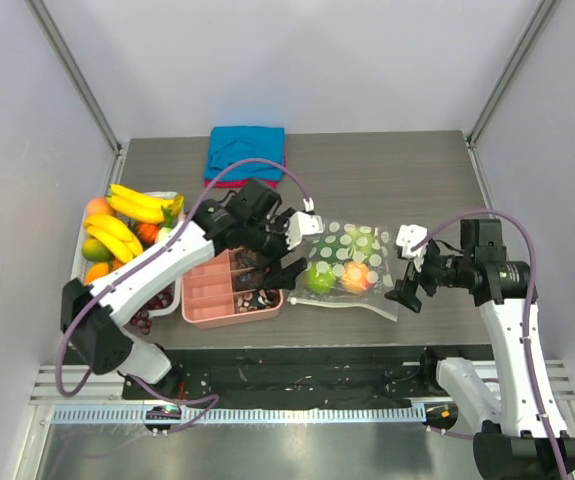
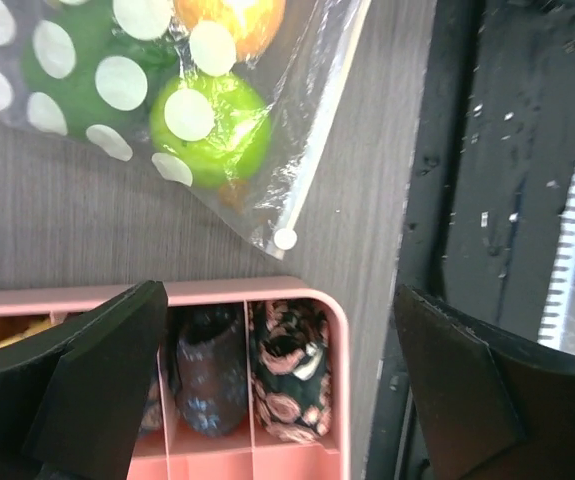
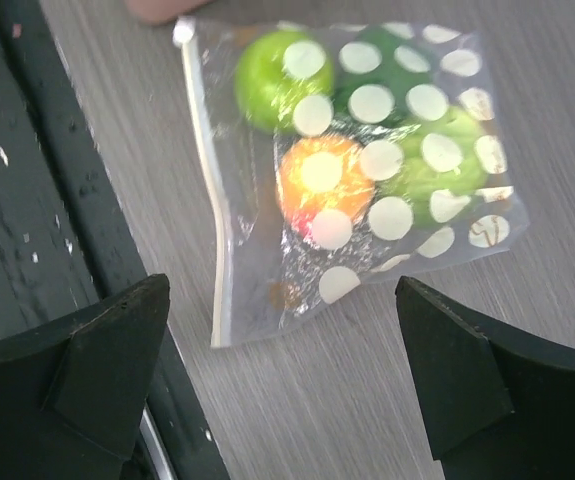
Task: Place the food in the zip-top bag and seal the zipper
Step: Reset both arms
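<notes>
The zip-top bag (image 1: 350,268) lies flat on the table between my two grippers. It is clear with white dots, and it holds the food: green fruits (image 3: 272,80) and an orange one (image 3: 322,180). Its zipper (image 3: 207,170) runs along the edge nearest the arm bases as a thin pale strip (image 2: 317,150). My left gripper (image 1: 297,250) hangs open just left of the bag, over the corner of the pink box (image 2: 297,295), with nothing between its fingers (image 2: 97,370). My right gripper (image 1: 407,270) is open just right of the bag, empty, and clear of the plastic (image 3: 367,170).
A pink compartment box (image 1: 207,300) holding dark patterned items sits left of the bag. A white tray of bananas (image 1: 127,215) and other fruit stands at the far left. A folded blue and red cloth (image 1: 245,155) lies at the back. A black strip (image 1: 297,360) borders the near edge.
</notes>
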`<action>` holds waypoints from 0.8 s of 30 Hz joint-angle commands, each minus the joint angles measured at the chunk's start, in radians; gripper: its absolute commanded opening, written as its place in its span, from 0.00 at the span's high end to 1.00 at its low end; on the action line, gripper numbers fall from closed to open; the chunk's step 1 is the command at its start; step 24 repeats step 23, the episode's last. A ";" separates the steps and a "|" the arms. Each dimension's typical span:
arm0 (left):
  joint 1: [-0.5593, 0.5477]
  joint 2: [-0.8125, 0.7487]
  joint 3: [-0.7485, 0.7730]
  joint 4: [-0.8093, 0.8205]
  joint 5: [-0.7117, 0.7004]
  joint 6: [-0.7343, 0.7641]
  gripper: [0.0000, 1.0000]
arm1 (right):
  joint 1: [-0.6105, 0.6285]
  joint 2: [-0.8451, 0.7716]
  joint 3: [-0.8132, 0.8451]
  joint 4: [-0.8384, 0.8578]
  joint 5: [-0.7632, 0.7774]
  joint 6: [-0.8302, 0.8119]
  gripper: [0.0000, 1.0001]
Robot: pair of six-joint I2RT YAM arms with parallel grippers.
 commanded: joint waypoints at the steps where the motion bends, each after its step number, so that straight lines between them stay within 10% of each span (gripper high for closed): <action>1: 0.033 -0.114 0.084 -0.051 0.018 -0.122 0.00 | 0.001 0.011 0.084 0.210 -0.012 0.435 0.00; 11: 0.554 -0.075 0.345 -0.135 0.132 -0.527 0.00 | -0.006 0.185 0.174 0.614 0.259 1.214 0.00; 24: 0.762 -0.098 0.196 -0.100 0.021 -0.497 0.00 | -0.134 0.416 0.205 0.640 0.365 1.259 0.00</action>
